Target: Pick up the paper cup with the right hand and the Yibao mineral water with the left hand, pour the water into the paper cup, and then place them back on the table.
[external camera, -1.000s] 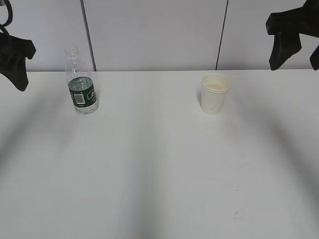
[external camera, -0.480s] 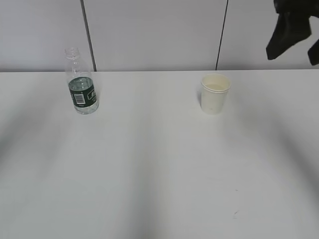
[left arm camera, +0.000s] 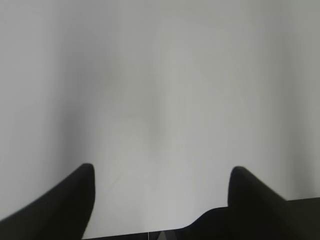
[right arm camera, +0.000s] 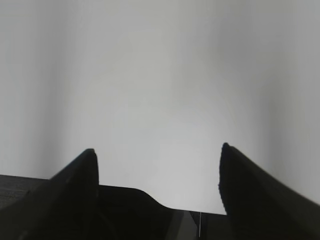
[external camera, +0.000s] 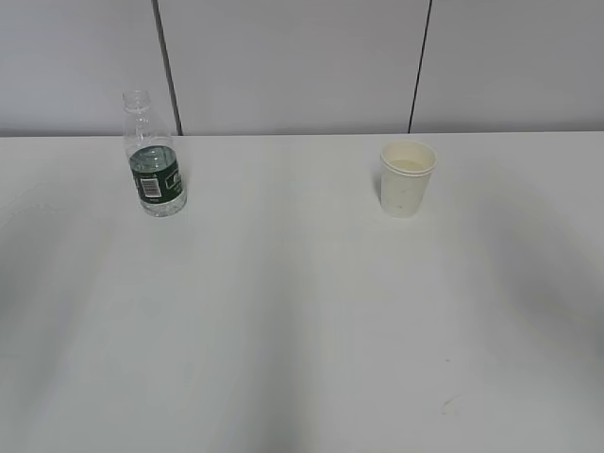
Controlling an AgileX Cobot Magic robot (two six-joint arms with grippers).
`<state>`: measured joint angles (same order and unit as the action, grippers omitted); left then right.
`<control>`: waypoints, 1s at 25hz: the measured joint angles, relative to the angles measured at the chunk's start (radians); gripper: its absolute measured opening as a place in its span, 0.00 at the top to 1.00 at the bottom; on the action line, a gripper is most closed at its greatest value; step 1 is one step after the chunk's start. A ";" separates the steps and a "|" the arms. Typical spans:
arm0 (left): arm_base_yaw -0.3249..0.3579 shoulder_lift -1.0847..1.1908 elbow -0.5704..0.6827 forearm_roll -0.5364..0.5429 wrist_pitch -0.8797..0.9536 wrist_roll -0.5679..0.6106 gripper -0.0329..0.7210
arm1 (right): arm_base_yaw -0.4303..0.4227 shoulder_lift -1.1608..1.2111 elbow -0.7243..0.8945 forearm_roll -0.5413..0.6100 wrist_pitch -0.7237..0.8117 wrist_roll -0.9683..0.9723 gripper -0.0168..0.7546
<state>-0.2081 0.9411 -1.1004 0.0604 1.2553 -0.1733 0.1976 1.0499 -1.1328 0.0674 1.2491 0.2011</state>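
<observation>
Paper cup (external camera: 408,177) and Yibao mineral water (external camera: 155,168) are standing upright, apart; your left hand (left arm camera: 160,200) and right hand (right arm camera: 157,180) are gaping wide, grasping nothing.

clear glossy plastic bottle (external camera: 153,160), matt cream paper cup (external camera: 407,178), smooth matt white table (external camera: 302,321)

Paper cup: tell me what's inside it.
The paper cup stands upright on the table. Only its rim and a pale strip of inner wall show; the bottom is hidden, so any water inside cannot be seen.
</observation>
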 joint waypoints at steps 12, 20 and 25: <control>0.000 -0.466 0.178 0.001 0.015 0.000 0.29 | 0.000 -0.536 0.211 0.000 0.012 0.000 0.22; 0.000 -0.806 0.354 0.008 0.024 0.001 0.29 | 0.000 -0.866 0.336 -0.021 0.024 -0.052 0.22; 0.000 -0.957 0.413 0.008 0.036 0.002 0.29 | 0.000 -0.995 0.428 -0.067 0.027 -0.057 0.22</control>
<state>-0.2081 -0.0155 -0.6873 0.0684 1.2909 -0.1714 0.1976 0.0548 -0.7052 0.0000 1.2766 0.1443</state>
